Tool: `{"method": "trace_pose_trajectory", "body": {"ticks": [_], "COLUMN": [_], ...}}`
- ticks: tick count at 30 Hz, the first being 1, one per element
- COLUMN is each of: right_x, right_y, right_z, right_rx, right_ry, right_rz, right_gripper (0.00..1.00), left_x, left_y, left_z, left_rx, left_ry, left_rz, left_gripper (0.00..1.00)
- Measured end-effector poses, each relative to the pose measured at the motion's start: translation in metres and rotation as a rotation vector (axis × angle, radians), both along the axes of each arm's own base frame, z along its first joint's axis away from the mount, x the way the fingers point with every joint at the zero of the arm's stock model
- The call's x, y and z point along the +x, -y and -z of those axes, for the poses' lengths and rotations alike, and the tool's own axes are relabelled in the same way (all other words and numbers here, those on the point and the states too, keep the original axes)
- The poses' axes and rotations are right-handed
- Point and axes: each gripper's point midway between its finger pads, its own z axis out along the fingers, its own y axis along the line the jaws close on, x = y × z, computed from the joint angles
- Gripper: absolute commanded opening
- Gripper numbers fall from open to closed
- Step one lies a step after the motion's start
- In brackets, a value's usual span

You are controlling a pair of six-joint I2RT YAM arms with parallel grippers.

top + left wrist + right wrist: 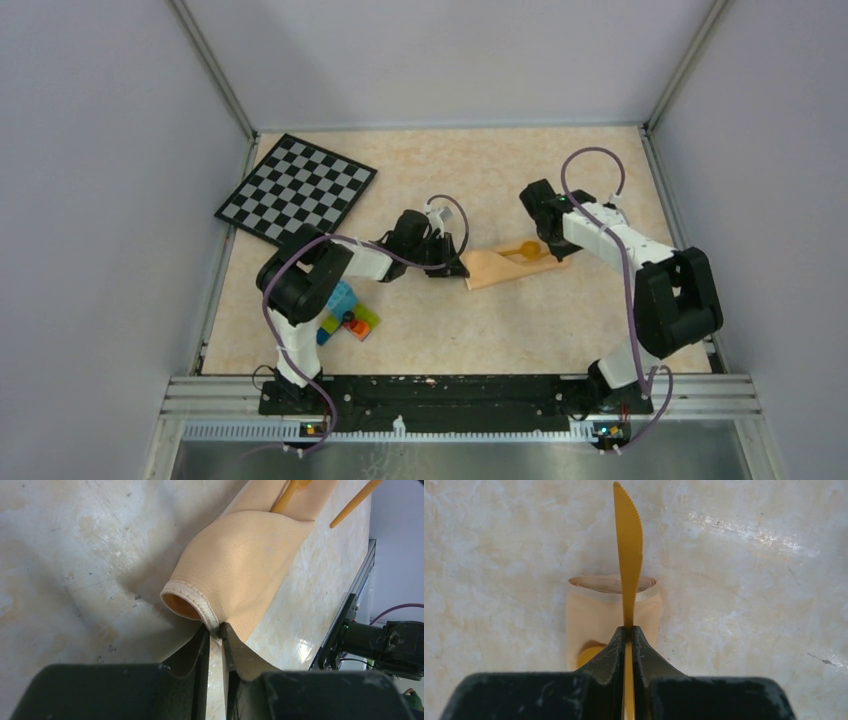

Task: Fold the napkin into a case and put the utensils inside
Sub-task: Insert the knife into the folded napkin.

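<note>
**Fingers clamp knife and cloth: filling step under way**

Right fingers (611,652), closest to the lens, are pressed together on the handle of a yellow knife (628,555). Its serrated blade points out over the folded napkin (596,611). Left fingers (200,652) pinch the hem at the napkin's other end, lifting it so a rounded mouth gapes. A spoon (528,250) lies on the cloth near the right arm; whether its handle is tucked in cannot be told.

Folding looks done, and filling seems to be the step in hand. Next, the knife probably has to drop level with the cloth and slide lengthwise into the fold while the left side holds the hem.

The table (560,330) is beige, marbled and glossy, with scuffs. Pale grey walls (100,200) box it in. A checkered board (297,188) and toy bricks (350,318) sit to the left.
</note>
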Motion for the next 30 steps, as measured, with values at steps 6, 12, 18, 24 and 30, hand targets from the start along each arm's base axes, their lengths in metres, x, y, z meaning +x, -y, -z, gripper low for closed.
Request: {"method": "trace_pose_trajectory", "body": {"ticks": [6, 12, 18, 24, 30], "right_x": [-0.004, -0.003, 0.004, 0.006, 0.006], "right_y": [-0.009, -0.011, -0.011, -0.007, -0.009], "right_z": [0.018, 0.025, 0.014, 0.007, 0.010], "right_rx": [-0.041, -0.053, -0.070, -0.094, -0.101], "right_ry": [-0.053, -0.059, -0.028, -0.013, -0.026], "right_rz": [0.008, 0.022, 0.028, 0.036, 0.032], "right_gripper": [0.00, 0.00, 0.00, 0.00, 0.00], "left_x": [0.000, -0.001, -0.001, -0.001, -0.001], "left_y": [0.000, 0.000, 0.000, 0.000, 0.000], "left_z": [0.000, 0.000, 0.000, 0.000, 0.000], "left_rx": [0.000, 0.000, 0.000, 0.001, 0.001], "left_ry": [0.000, 0.000, 0.001, -0.001, -0.001], "left_rz": [0.001, 0.002, 0.003, 0.003, 0.003], "left_gripper": [0.19, 0.18, 0.18, 0.17, 0.17]}}
